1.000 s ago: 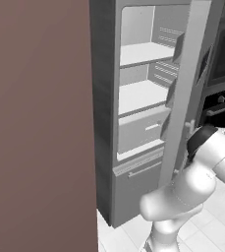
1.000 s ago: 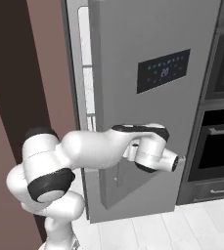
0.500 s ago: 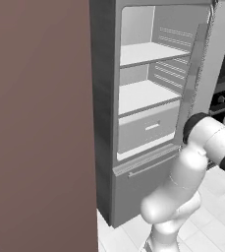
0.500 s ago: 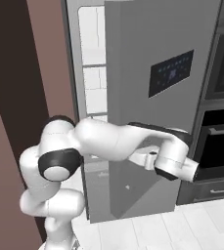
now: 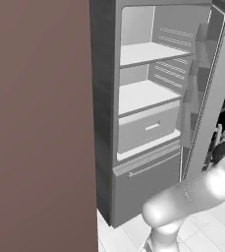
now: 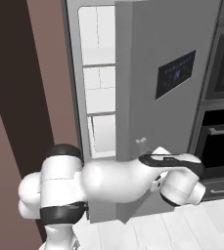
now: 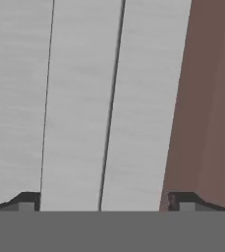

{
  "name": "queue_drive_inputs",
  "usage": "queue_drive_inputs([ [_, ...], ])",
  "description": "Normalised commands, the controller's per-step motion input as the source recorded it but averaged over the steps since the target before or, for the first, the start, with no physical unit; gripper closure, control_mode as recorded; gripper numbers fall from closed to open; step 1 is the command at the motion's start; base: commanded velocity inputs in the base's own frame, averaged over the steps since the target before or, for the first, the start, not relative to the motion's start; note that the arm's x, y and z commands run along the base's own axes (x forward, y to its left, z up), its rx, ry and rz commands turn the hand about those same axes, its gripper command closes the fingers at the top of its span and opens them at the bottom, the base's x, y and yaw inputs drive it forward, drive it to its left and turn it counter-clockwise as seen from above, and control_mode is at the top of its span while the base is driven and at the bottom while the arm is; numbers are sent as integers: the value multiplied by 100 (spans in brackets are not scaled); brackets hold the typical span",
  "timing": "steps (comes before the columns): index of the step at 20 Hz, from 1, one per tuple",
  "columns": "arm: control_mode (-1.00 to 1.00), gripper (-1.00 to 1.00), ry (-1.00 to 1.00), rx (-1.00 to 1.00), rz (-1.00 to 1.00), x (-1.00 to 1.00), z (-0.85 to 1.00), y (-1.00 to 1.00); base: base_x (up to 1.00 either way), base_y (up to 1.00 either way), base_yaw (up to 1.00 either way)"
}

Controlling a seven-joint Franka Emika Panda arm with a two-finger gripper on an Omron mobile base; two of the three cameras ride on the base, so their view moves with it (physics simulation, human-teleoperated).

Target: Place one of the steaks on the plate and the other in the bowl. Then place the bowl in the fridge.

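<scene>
The fridge (image 5: 148, 93) stands with its door (image 5: 217, 83) swung wide, showing white shelves and a drawer (image 5: 148, 129). From the right base view the door's grey outer face (image 6: 147, 112) carries a dark display panel (image 6: 176, 74), and a strip of the white inside (image 6: 100, 88) shows to its left. My arm reaches low across the front of the door, the hand (image 6: 182, 183) near its lower right corner. My gripper (image 7: 104, 203) is open with nothing between its fingertips (image 7: 28, 202), facing grey fridge panels. The steaks, the plate and the bowl are out of view.
A tall brown wall panel (image 5: 35, 123) rises left of the fridge and also shows beside the grey panels (image 7: 207, 98). A dark wall oven (image 6: 221, 141) stands right of the door. White floor tiles (image 6: 182, 229) lie below.
The fridge door has swung further open. My arm has stretched lower and to the right along it, and the jaws have gone from partly closed to open.
</scene>
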Motion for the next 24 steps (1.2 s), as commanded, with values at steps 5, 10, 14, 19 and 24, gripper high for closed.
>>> queue_drive_inputs([
  [5,-100,-100,-37,-13,-44,-10,-5,-10,0,0,0],
  [10,-100,-100,-4,-1,-63,-47,1,-15,0,0,0],
  [14,-100,-100,3,0,-52,-90,29,-12,0,0,0],
  [19,-100,-100,0,-8,-19,-98,62,26,0,0,0],
  [24,-100,-100,4,-27,-1,-48,71,93,0,0,0],
])
